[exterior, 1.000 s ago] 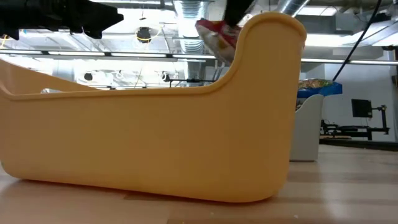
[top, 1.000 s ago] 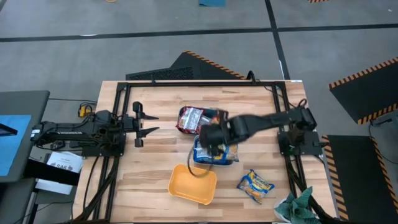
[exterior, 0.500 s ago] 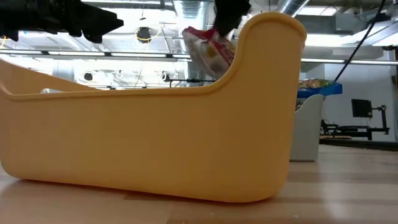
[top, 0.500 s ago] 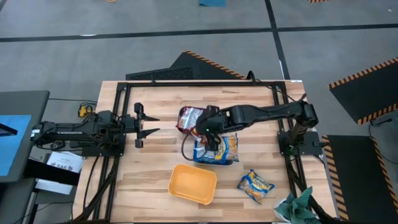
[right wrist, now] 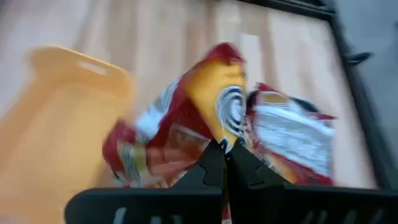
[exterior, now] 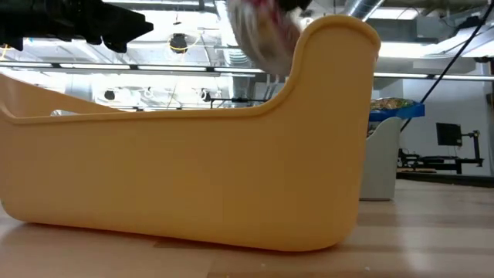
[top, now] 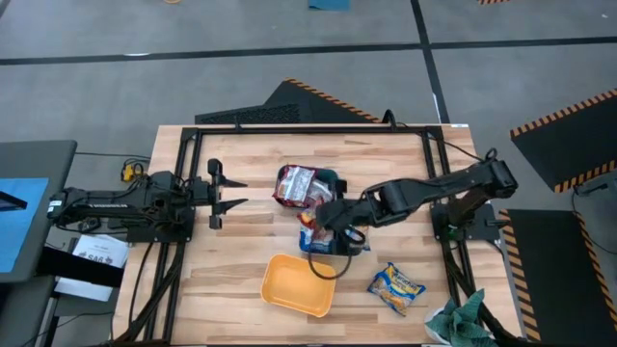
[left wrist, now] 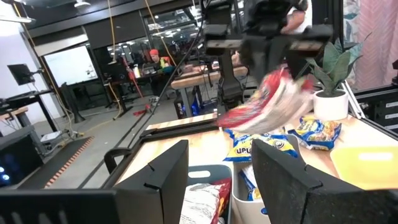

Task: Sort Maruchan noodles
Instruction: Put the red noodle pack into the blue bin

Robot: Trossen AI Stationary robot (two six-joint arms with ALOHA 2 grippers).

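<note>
My right gripper (right wrist: 224, 148) is shut on a red-and-yellow Maruchan packet (left wrist: 264, 107) above the middle of the table, between the tubs (top: 325, 220). A teal tub (top: 328, 178) holds red-silver packets (top: 297, 183). Beside it a pale-blue tub (top: 359, 247) holds blue-and-yellow packets (left wrist: 261, 146). An orange tub (top: 299, 285) stands near the front edge. One yellow packet (top: 395, 287) lies flat on the wood at the front right. My left gripper (top: 231, 193) waits open at the table's left side, level, with nothing between its fingers (left wrist: 165, 180). My right gripper pinches the packet's upper edge (right wrist: 219, 134) between its two fingers, which slant down from the table's right side. The packet hangs tilted below the fingers, lifted clear of the tubs and the table; it shows blurred.
A black frame (top: 289, 130) runs round the wooden tabletop (top: 231, 260). A dark green cloth (top: 463, 323) lies at the front right corner. Bare wood shows between the left gripper and the tubs. People and desks stand in the room beyond.
My right gripper, shut on the red packet, has swung toward the teal tub and then back toward the near edge and the orange tub. It has tipped on the way. The packet has swung below it and now hangs higher.
</note>
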